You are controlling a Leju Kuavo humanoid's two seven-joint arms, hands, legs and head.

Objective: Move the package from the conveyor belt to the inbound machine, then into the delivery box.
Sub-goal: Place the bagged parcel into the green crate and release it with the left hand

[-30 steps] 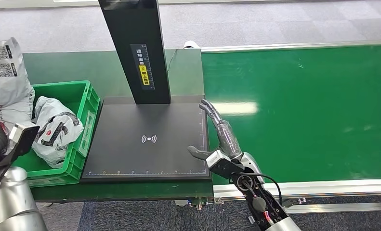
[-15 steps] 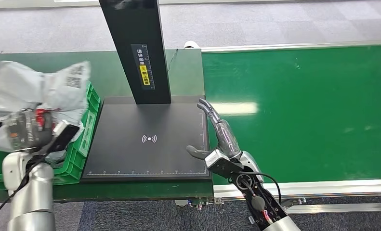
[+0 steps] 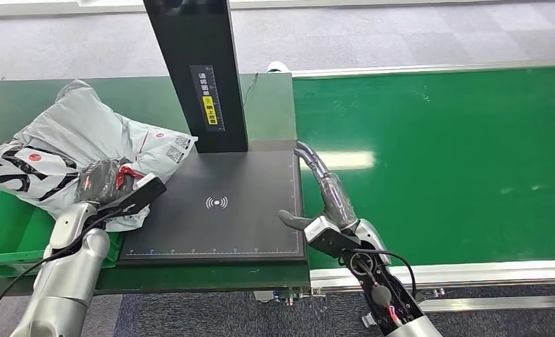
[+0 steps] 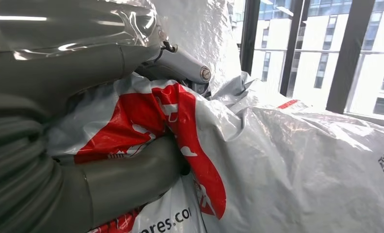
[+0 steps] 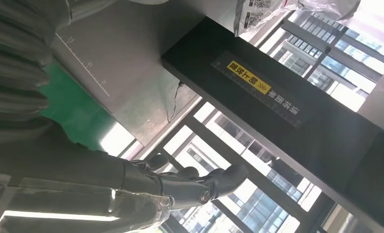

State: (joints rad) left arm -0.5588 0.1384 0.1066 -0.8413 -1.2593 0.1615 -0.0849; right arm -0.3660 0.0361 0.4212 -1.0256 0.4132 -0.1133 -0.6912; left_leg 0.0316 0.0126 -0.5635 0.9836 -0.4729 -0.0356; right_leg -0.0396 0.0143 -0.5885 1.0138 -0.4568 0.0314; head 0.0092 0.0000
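The left hand grips the crumpled grey plastic mailer package, whose long axis runs across from the green plastic crate toward the black scanner platform. The right hand hovers, fingers spread, holding nothing.

We see the package covering most of the green crate at nine o'clock, the picture's left edge cutting that crate. The black column runs off at twelve o'clock. Label print on the package stays too small to read. The left hand's fingers sink into the wrapping.
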